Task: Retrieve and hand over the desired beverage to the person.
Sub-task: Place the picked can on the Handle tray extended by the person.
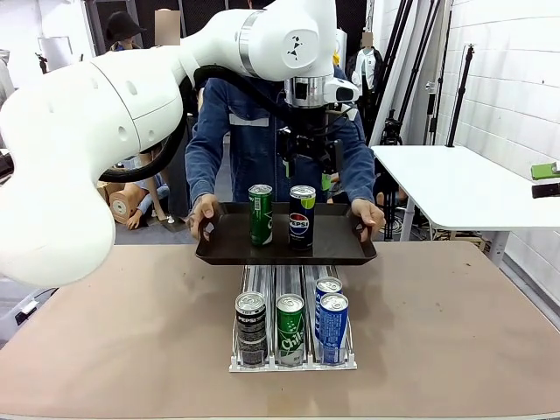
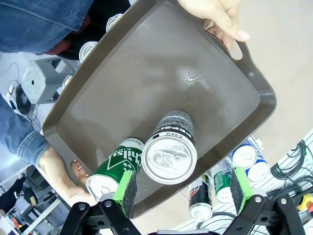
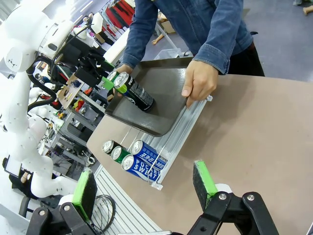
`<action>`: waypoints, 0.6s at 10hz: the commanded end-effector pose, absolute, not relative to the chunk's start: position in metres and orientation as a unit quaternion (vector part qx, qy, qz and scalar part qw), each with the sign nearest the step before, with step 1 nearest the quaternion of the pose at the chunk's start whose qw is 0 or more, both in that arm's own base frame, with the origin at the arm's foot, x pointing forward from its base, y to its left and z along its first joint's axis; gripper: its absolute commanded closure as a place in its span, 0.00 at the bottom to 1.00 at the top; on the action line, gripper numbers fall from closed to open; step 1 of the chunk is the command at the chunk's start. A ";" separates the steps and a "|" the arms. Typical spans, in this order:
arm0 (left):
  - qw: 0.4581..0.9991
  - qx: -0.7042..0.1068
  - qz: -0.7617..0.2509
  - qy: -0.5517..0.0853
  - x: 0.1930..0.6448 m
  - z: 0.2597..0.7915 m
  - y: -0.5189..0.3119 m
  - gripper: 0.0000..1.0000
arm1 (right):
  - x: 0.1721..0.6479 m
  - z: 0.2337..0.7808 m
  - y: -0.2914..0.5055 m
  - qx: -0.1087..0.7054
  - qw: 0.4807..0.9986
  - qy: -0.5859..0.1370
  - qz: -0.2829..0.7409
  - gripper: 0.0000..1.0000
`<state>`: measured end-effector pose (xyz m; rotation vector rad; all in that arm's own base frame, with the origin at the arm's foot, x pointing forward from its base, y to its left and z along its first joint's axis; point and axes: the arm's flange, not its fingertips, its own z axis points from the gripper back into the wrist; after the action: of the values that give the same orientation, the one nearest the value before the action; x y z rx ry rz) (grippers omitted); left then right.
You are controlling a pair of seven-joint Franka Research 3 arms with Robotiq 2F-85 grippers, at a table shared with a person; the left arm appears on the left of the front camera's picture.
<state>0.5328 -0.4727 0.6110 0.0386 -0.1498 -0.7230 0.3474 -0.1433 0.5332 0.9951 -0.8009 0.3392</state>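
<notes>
The person (image 1: 254, 131), in a blue denim jacket, holds a dark tray (image 1: 227, 249) with both hands over the table's far edge. On it stand a black Pepsi can (image 1: 302, 219) and a green can (image 1: 260, 214). My left gripper (image 1: 306, 162) hangs open just above the Pepsi can. In the left wrist view the Pepsi can (image 2: 168, 155) lies between the spread green pads (image 2: 126, 193), untouched, and the green can (image 2: 115, 169) sits beside one pad. My right gripper (image 3: 144, 188) is open and holds nothing, high over the table, away from the tray (image 3: 161, 105).
A clear three-lane rack (image 1: 293, 350) sits mid-table, holding a black Pepsi can (image 1: 250, 325), a green can (image 1: 290, 328) and two blue cans (image 1: 332, 324). The person's hands (image 2: 222, 17) grip the tray's ends. A white side table (image 1: 455, 188) stands at the right.
</notes>
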 end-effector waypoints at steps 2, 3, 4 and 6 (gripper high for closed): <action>0.938 0.028 -0.335 -0.084 0.534 0.620 -0.470 0.00 | 0.349 0.534 -0.143 0.470 0.781 -0.379 0.159 0.00; 0.938 0.010 -0.338 -0.070 0.533 0.637 -0.462 0.00 | 0.349 0.534 -0.143 0.470 0.781 -0.379 0.159 0.00; 0.940 -0.001 -0.335 -0.064 0.532 0.653 -0.448 0.00 | 0.349 0.534 -0.143 0.470 0.781 -0.379 0.159 0.00; 0.942 -0.033 -0.328 -0.060 0.523 0.677 -0.411 0.00 | 0.349 0.534 -0.143 0.470 0.781 -0.379 0.159 0.00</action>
<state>0.5260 -0.4288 0.6661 -0.0160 -0.1469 -0.6766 0.3474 -0.1434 0.5332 0.9953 -0.8011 0.3388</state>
